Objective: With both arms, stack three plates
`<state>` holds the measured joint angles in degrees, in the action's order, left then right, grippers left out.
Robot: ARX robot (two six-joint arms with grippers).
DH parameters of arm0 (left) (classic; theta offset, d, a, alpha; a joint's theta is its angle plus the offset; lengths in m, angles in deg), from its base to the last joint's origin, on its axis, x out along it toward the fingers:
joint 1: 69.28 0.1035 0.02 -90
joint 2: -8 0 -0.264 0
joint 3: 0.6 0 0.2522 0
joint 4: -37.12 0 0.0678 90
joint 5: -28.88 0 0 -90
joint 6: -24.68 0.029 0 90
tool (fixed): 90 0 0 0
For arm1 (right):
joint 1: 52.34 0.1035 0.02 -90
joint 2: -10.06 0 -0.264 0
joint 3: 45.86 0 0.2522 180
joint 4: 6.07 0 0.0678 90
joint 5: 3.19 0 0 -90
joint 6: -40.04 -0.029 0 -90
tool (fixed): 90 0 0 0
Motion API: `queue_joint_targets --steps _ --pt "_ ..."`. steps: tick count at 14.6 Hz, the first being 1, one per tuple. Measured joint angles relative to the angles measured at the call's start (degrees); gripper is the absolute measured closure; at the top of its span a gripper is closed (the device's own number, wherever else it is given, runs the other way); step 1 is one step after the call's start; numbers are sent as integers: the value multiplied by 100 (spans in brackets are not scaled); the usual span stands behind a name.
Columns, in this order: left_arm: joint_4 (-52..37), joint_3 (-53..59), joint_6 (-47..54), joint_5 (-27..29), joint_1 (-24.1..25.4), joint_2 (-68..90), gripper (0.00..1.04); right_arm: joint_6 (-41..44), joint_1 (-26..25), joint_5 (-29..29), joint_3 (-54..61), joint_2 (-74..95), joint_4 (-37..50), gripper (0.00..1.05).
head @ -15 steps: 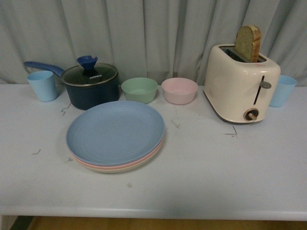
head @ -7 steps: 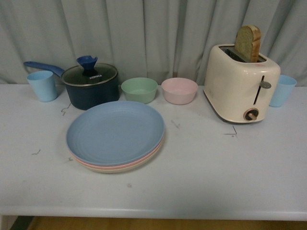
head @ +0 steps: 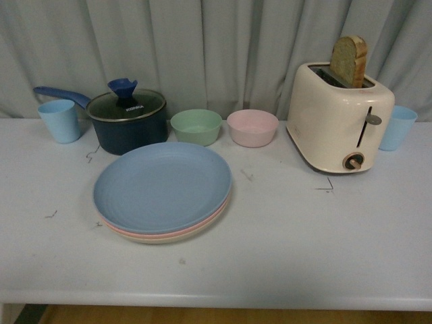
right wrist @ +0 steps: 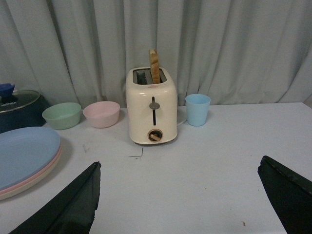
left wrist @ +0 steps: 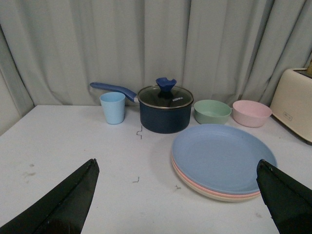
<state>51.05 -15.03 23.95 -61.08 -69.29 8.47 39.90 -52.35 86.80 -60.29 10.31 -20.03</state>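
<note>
The left gripper (left wrist: 175,195) hangs above the counter (head: 304,236) with its two dark fingers (left wrist: 63,204) spread wide, holding nothing; the right gripper (right wrist: 180,195) is spread just as wide over bare counter, also empty. Neither arm shows in the front view.

All three plates sit in one stack left of centre on the counter: the blue plate (head: 162,185) on top, the pink plate (head: 202,224) showing as a thin edge under it, and the cream plate (head: 177,236) at the bottom. Behind the stack stand two small bowls side by side, one green bowl (head: 196,126) and one pink bowl (head: 252,127). One dark blue saucepan (head: 128,121) with a glass lid and blue knob sits just behind the stack, so close in the front view that I cannot tell whether they touch. There are two light blue cups: the left cup (head: 60,120) beside the saucepan's handle, the right cup (head: 397,127) just to the right of the toaster. One cream toaster (head: 341,116) stands to the right, well apart from the plates, with one slice of bread (head: 349,61) upright in its slot.

The counter is pale grey-white and matte, with a few small dark marks. A pleated grey curtain (head: 216,47) closes off the back.
</note>
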Motion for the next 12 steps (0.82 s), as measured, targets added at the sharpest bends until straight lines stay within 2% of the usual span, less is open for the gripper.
queue_joint_targets --steps 12 --pt "0 0 0 0 0 0 7 0 0 0 0 0 0 6"
